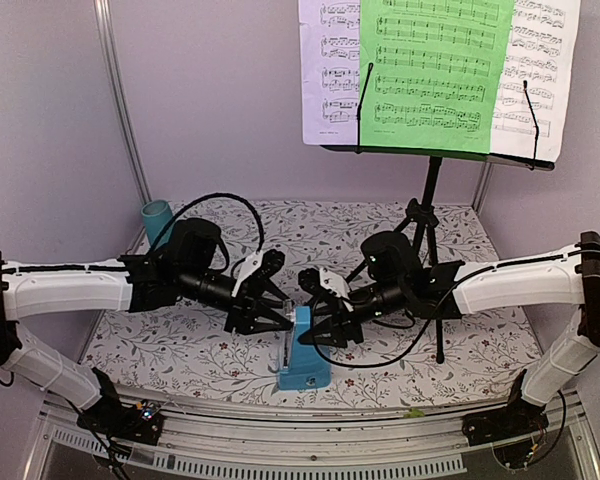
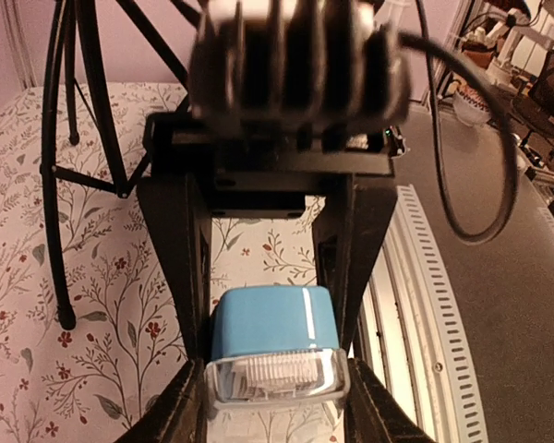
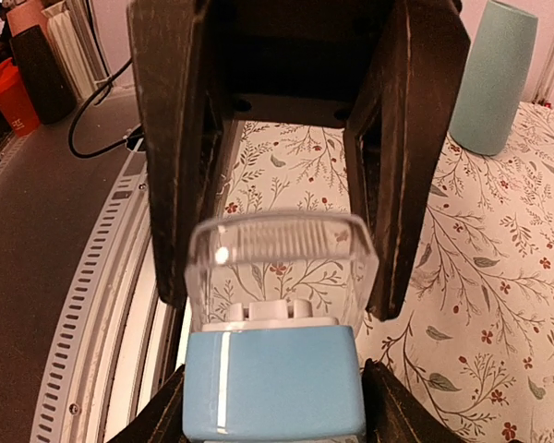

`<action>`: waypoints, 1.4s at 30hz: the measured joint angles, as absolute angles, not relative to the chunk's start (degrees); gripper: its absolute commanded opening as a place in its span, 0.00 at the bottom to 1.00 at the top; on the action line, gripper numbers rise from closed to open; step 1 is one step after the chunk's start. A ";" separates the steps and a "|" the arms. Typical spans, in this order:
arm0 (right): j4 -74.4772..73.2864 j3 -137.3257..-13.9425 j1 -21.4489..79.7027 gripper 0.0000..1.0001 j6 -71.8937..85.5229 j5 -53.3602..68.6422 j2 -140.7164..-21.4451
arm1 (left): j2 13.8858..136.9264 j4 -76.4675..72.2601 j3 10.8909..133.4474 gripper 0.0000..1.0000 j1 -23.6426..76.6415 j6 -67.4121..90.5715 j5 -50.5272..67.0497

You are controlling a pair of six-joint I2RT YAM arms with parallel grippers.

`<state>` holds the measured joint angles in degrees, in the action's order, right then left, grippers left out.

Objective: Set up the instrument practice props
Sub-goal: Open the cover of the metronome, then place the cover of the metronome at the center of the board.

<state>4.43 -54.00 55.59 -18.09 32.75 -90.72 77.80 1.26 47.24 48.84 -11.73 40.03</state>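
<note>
**A:** Between the two arms in the overhead view, the blue metronome (image 1: 302, 358) is sitting near the front edge of the floral table (image 1: 180, 350). I cannot tell whether it is resting on the table or being held just above it. The left gripper (image 1: 278, 322) and right gripper (image 1: 325, 330) are closing in on it from opposite sides.

**B:** What is crowding it?

**A:** The music stand (image 1: 432, 200) is standing back right with the sheet-music pages (image 1: 435, 70) on its desk, well apart. One tripod leg and a cable are running near the right gripper, and I judge a lift could be snagging there. The teal cup (image 1: 156, 220) is sitting far left, out of the way.

**B:** Left wrist?

**A:** The left gripper's fingers (image 2: 180, 415) are pressing on both sides of the clear cover (image 2: 277, 377). Beyond them, the right gripper is clamping the blue body.

**B:** Right wrist?

**A:** Its fingers (image 3: 162, 415) are hugging the blue flanks, and the left jaws are closing around the clear cover (image 3: 282, 245).

**B:** Handling?

**A:** It is looking like light, rigid plastic. It is smooth and tapering, so probably slippery. The thin cover is likely the fragile part, so I would be gripping the blue flanks.
</note>
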 measured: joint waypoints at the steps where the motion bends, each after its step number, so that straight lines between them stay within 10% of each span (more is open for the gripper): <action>1: 4.38 -54.00 55.59 0.00 -18.04 32.36 -90.72 | 77.36 0.19 47.24 0.09 48.47 -10.72 41.25; 28: 3.27 -53.58 55.37 0.00 -16.62 27.79 -88.95 | 66.50 6.66 48.69 0.14 46.61 -11.88 31.53; 42: 1.85 -52.90 54.68 0.00 -16.34 26.44 -87.42 | 94.24 19.53 65.82 0.16 40.71 -3.27 20.45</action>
<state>1.85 -52.90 54.68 -16.34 26.44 -87.42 94.24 19.53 65.82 40.71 -3.27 20.45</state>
